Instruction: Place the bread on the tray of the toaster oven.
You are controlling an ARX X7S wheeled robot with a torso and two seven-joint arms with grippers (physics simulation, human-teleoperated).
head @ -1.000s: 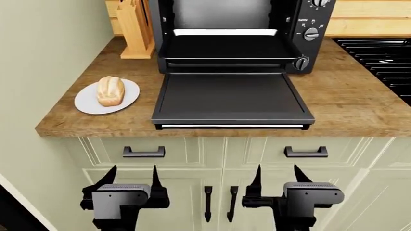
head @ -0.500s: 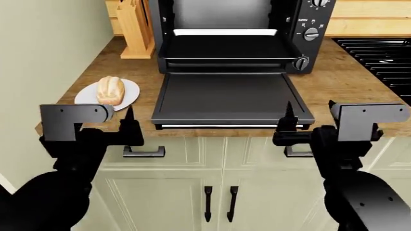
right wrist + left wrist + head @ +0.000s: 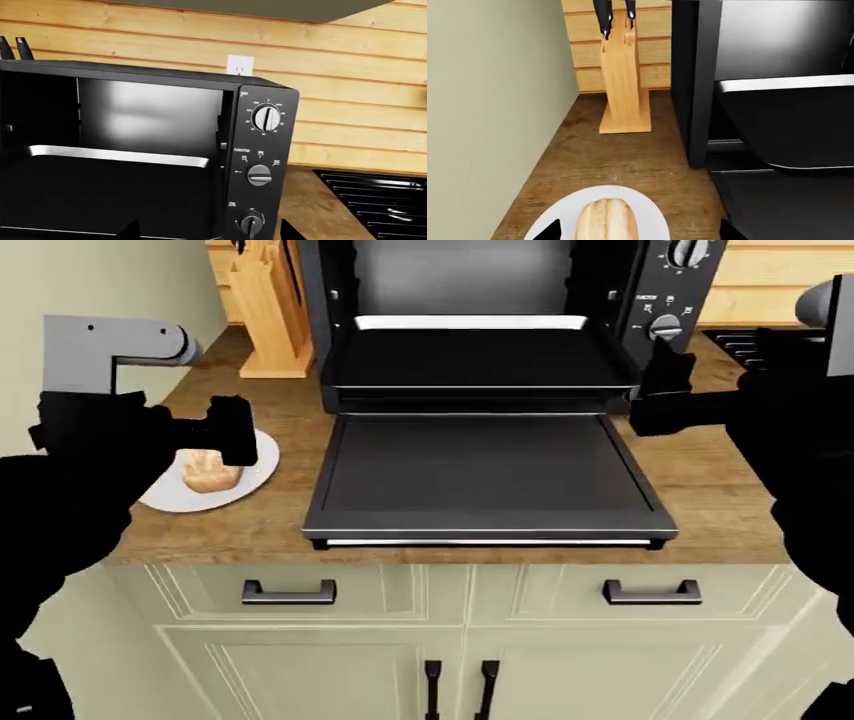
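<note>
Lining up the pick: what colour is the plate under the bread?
White. The plate under the golden-tan bread shows best in the left wrist view.

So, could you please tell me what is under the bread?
A round white plate lies under the bread, resting on the wooden counter. The plate's middle is covered by the bread.

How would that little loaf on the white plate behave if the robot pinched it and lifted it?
The bread looks small with a rounded, split top, so it is probably light and may squash under a hard pinch. Its oval shape suggests it could rock or roll if nudged. It lies loose on a smooth plate, so it might slide before the fingers close.
</note>
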